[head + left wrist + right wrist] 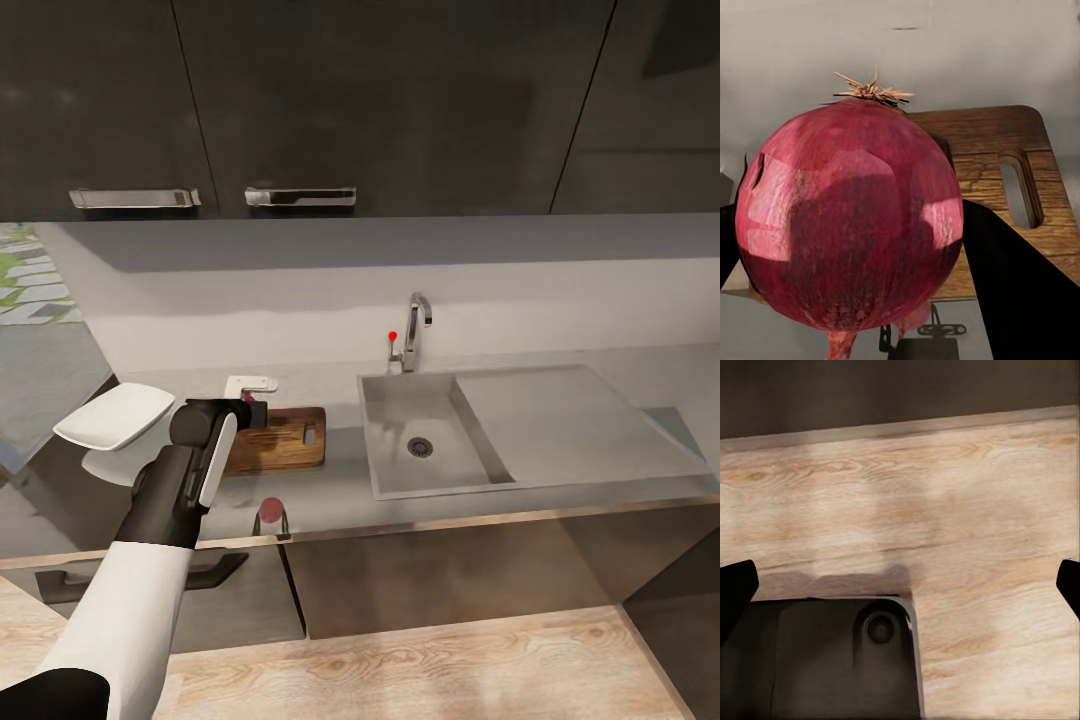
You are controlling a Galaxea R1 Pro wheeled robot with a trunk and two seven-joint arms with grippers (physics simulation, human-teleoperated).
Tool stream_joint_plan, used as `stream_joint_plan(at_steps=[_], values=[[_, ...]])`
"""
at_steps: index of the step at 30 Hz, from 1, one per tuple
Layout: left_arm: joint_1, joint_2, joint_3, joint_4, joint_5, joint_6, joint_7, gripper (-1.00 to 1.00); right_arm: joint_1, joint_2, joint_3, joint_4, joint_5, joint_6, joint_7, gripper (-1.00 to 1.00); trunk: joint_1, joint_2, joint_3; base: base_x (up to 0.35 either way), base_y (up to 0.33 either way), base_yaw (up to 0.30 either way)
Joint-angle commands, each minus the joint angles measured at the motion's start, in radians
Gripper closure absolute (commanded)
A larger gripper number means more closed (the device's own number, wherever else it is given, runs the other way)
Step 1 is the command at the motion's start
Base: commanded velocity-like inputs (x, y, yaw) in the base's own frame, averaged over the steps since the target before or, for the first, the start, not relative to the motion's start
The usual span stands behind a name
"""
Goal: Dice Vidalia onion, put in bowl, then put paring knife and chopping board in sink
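Nothing here is showing any writing that I can read. The dark cupboard doors (300, 100) are carrying no label or brand, and the tap (415, 335) and sink (480, 430) are bearing no maker's mark that I can make out. The wooden board (1020, 187) is showing only its grain, and the red onion (851, 217) only its skin. The floor (945, 510) is showing plain wood pattern, with no numbers or signs.
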Motion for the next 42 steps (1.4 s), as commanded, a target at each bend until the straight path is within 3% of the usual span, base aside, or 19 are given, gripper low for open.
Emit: stream_joint_plan(at_steps=[1,17,42], values=[[-0.001,0.0,-0.001,-0.001,-0.001,0.005,0.003,1.0,0.0,0.002,-0.008,-0.003,0.0,0.001,0.01,-1.0,0.001,-0.002,-0.002,0.0,0.0,0.0],[-0.001,-0.001,-0.003,0.009,0.004,0.005,0.003,1.0,0.0,0.004,-0.005,-0.002,-0.007,0.003,0.004,-1.0,0.001,-0.002,-0.003,0.0,0.029,0.0],[-0.001,-0.006,-0.003,0.04,0.004,0.004,0.003,1.0,0.001,0.004,-0.004,0.002,-0.005,-0.018,0.006,-1.0,0.001,-0.002,-0.036,0.075,-0.035,0.0]])
